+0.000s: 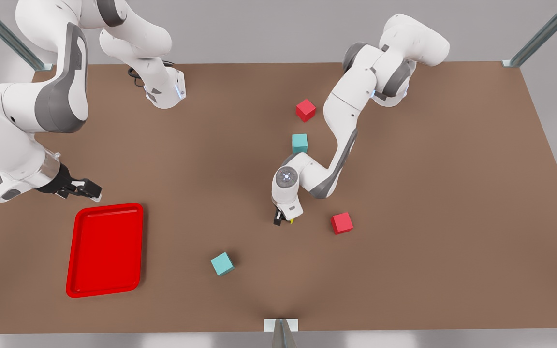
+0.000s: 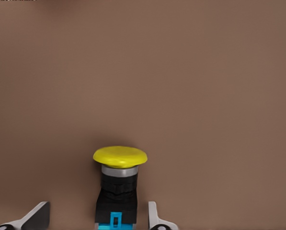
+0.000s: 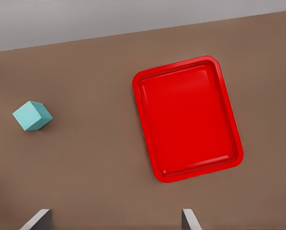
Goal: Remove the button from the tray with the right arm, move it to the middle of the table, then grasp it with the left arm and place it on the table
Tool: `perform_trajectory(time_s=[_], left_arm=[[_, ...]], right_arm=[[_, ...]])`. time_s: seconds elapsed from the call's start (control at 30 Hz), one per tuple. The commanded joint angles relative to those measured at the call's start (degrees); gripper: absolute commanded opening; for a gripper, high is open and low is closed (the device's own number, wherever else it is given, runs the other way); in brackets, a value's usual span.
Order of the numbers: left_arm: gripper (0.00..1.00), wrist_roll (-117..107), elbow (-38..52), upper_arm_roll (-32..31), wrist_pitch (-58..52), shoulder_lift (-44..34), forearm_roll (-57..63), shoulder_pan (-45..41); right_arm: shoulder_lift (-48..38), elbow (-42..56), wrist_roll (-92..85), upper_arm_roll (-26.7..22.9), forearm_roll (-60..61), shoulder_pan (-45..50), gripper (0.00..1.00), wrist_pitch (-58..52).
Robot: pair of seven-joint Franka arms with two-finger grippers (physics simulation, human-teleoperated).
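Observation:
The button (image 2: 118, 182), a dark body with a yellow cap, sits between the fingers of my left gripper (image 2: 99, 211). The gripper is open, with a gap on each side of the button. In the front view this left gripper (image 1: 281, 220) points down near the middle of the table (image 1: 428, 193), and the button's yellow cap (image 1: 291, 221) peeks out beside it. My right gripper (image 1: 82, 188) hangs open just behind the red tray (image 1: 104, 249) at the front view's left, holding nothing. From the right wrist view the tray (image 3: 188, 120) lies bare beyond the open right gripper (image 3: 114, 213).
A red cube (image 1: 342, 223) lies close to the left gripper on the front view's right. A teal cube (image 1: 222, 263) (image 3: 32, 116) sits between tray and centre. Another teal cube (image 1: 300, 143) and red cube (image 1: 305, 109) lie farther back beside the left arm.

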Motion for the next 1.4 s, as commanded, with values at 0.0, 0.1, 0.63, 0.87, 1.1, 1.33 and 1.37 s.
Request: perform_trajectory(time_s=[0.0, 0.1, 0.63, 0.87, 1.1, 1.33, 1.37], left_arm=[[1.0, 7.9, 0.0, 0.0, -0.2, -0.1, 0.4, 0.1], [0.6, 7.9, 0.1, 0.0, -0.9, -0.2, 0.4, 0.2], [0.43, 11.3, -0.6, 3.7, -14.6, -8.3, 1.9, 0.8], [0.43, -4.4, -7.0, 4.8, -25.8, -9.9, 26.2, 0.0], [0.43, -6.6, -17.9, 8.2, -26.8, -16.2, 34.0, 0.1], [0.43, -10.3, -24.3, 10.3, -30.8, -19.5, 48.3, 0.2], [0.43, -10.4, -25.2, 10.5, -31.4, -20.2, 50.2, 0.2]], right_arm=[[-0.1, 0.1, 5.9, 0.0, 0.2, 0.0, 1.0, 0.0], [-0.3, 0.2, 5.8, -0.1, 0.3, -0.2, 1.0, -0.5], [0.6, 0.1, 8.5, 0.0, 0.3, 0.8, 1.0, 0.7], [0.3, 0.1, 8.4, 0.0, 0.3, 0.8, 1.0, 0.2], [0.5, 2.0, 7.4, -0.1, 1.1, 0.8, 1.0, 0.0], [4.0, 1.4, 7.6, 0.0, 1.0, 0.9, 1.0, 0.4], [4.1, 1.4, 7.5, 0.0, 1.1, 0.9, 1.0, 0.4]])
